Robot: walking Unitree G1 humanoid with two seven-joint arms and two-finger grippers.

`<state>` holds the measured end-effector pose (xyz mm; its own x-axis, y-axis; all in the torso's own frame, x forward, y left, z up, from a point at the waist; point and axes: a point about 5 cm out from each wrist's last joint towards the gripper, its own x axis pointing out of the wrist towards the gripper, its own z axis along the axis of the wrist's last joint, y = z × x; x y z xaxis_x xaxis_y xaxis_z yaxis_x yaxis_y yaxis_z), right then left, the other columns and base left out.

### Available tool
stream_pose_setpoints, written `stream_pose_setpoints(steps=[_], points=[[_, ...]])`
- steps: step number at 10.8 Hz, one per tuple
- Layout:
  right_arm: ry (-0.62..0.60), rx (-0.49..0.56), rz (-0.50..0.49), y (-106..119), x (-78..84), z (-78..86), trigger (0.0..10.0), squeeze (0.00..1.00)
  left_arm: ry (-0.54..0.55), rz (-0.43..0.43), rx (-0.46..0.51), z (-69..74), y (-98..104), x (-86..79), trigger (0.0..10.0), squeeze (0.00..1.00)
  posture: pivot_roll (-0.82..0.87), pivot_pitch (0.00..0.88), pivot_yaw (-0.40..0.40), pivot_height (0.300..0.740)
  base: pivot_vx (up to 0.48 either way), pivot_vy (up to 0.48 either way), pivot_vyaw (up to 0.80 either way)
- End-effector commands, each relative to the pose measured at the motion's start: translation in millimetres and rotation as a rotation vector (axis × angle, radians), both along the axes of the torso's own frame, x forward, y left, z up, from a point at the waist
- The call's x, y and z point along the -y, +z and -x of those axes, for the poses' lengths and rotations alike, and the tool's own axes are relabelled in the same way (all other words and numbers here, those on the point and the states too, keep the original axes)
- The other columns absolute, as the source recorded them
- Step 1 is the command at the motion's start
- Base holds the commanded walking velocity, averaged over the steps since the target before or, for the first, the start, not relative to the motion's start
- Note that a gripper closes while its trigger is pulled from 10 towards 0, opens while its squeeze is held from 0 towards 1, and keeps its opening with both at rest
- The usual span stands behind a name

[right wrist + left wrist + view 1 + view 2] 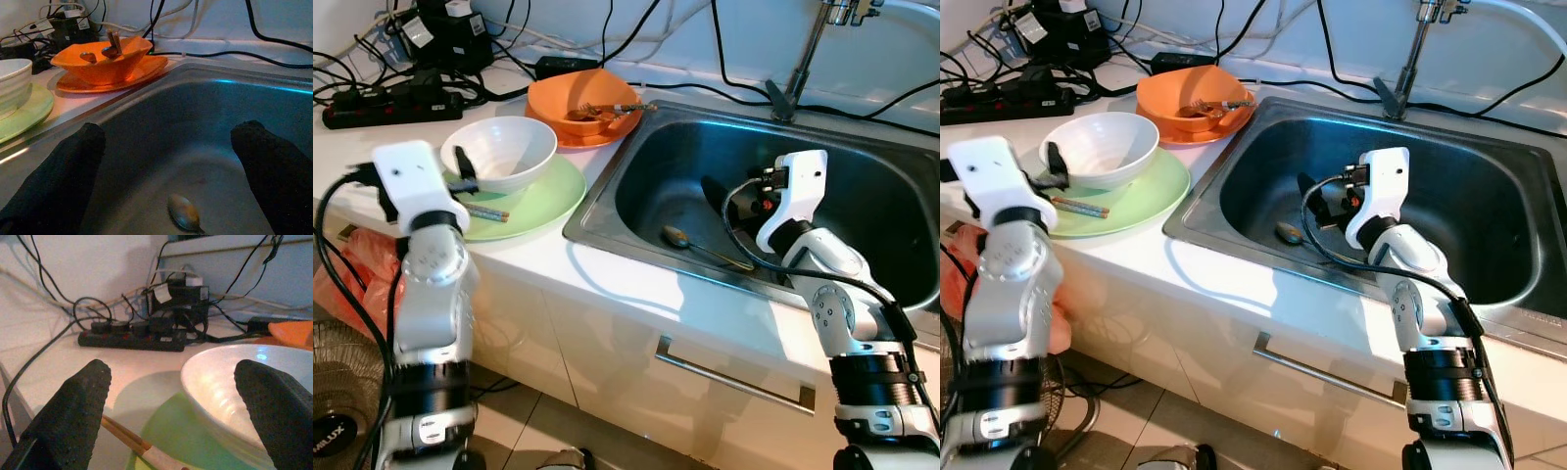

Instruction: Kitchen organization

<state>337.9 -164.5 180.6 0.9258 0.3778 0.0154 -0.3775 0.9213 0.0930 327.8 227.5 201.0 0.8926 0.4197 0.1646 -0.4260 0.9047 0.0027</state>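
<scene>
kitchen scene from the robot's head, looking down at a white counter (607, 284) with a steel sink (862, 157) set into it toward 3 o'clock.

right gripper (168, 161) hovers level above the sink, its jaws spread wide and holding nothing. a spoon (677, 236) lies flat on the sink floor below and ahead of the jaws, between the two fingers' lines in the wrist view, handle trailing toward the near wall. the wide spread suits a thin, flat thing that must be straddled before closing — this looks like the approach to a pick.

left gripper (176, 396) hovers low over the counter at 9 o'clock, jaws also wide open and empty. right in front of it sits a white bowl (504, 152) stacked on a pale green plate (553, 196), with chopsticks (484, 211) lying on the plate's near edge, beside the bowl. one finger looks to sit at or over the bowl's near rim, though contact cannot be made out.

toward 12 o'clock an orange bowl (582, 103) rests on an orange plate (570, 139) at the sink's far corner, with utensils left inside it. a black power strip (391, 103) and tangled cables lie at 11 o'clock — worth keeping dry. the faucet (798, 69) rises behind the sink.

judged from this, the dishes are still unsorted and the task is early.
</scene>
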Motion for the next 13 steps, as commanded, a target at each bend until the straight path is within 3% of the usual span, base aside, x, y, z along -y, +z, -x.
stream_pose_setpoints(steps=[1, 2, 4, 6, 8, 9, 10, 13], points=[[0.030, 0.017, -0.018, 4, -3.3, 3.2, 10.0, 1.00, 0.028, 0.043, -0.038, -2.9, -5, -2.7, 10.0, 0.00, 0.04, 0.058, 0.034, 0.740, 0.000, 0.000, 0.00], [0.080, 0.041, -0.042, 9, -7.2, 7.3, 10.0, 1.00, 0.036, 0.068, -0.053, -5.2, -7, -4.7, 10.0, 0.00, 0.04, 0.069, 0.039, 0.740, 0.000, 0.000, 0.00], [0.080, 0.087, -0.077, 19, -2.5, 9.7, 10.0, 1.00, -0.004, -0.013, 0.022, -7.8, 9, 0.0, 10.0, 0.00, 0.03, 0.075, 0.036, 0.740, 0.000, 0.000, 0.00], [0.083, 0.079, -0.080, 17, -7.5, 11.1, 10.0, 1.00, -0.114, -0.111, 0.117, -7.4, 26, 25.5, 10.0, 0.00, 0.03, 0.074, 0.038, 0.740, 0.000, 0.000, -0.32], [0.078, 0.080, -0.078, 18, -5.5, 11.6, 10.0, 1.00, -0.146, -0.159, 0.161, -6.5, 32, 32.2, 10.0, 0.00, 0.02, 0.071, 0.041, 0.740, 0.000, 0.000, -0.80], [0.062, 0.098, -0.084, 21, -2.0, 11.1, 10.0, 1.00, -0.191, -0.245, 0.241, -4.6, 46, 43.4, 10.0, 0.00, 0.02, 0.063, 0.041, 0.740, 0.000, 0.000, 0.00], [0.054, 0.103, -0.082, 22, -0.9, 10.5, 10.0, 1.00, -0.237, -0.278, 0.262, -4.9, 50, 54.6, 10.0, 0.00, 0.02, 0.059, 0.038, 0.740, 0.000, 0.000, 0.00], [0.029, 0.111, -0.061, 24, 0.0, 7.9, 10.0, 1.00, -0.405, -0.259, 0.235, -7.4, 37, 87.8, 10.0, 0.00, 0.01, 0.039, 0.032, 0.740, 0.000, 0.000, 0.00]])
